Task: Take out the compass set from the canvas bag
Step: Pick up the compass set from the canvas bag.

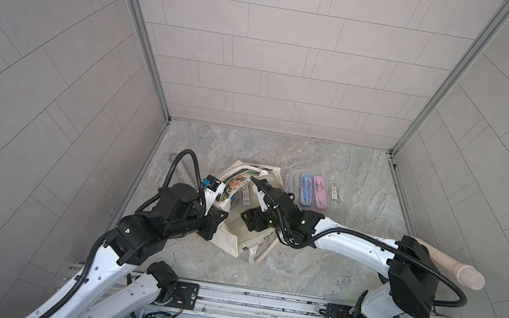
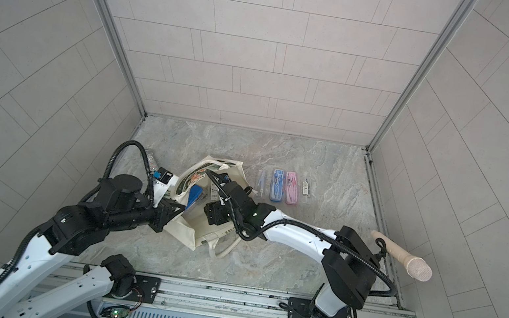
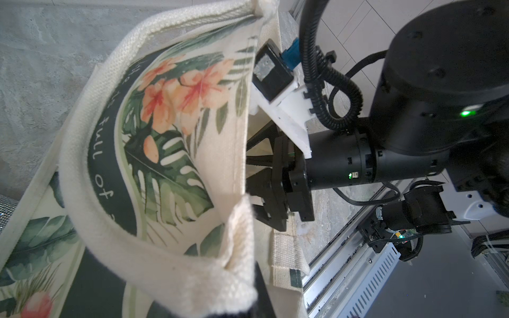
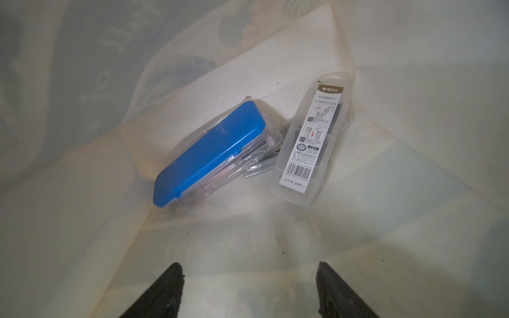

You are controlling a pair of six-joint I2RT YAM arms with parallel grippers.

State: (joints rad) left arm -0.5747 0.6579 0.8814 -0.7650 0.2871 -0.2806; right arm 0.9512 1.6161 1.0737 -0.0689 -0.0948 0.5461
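Your left gripper looks clamped on the canvas bag; right gripper sits inside, jaws apart, near the blue case.

You're holding both arms in toward the middle. Left arm is sitting low and stretched forward, left gripper clamping tight on the edge of the canvas bag. Right arm is angling across from its own side, elbow bent, wrist pointing down. Right gripper is hanging inside the bag, jaws spread wide, gripping nothing.
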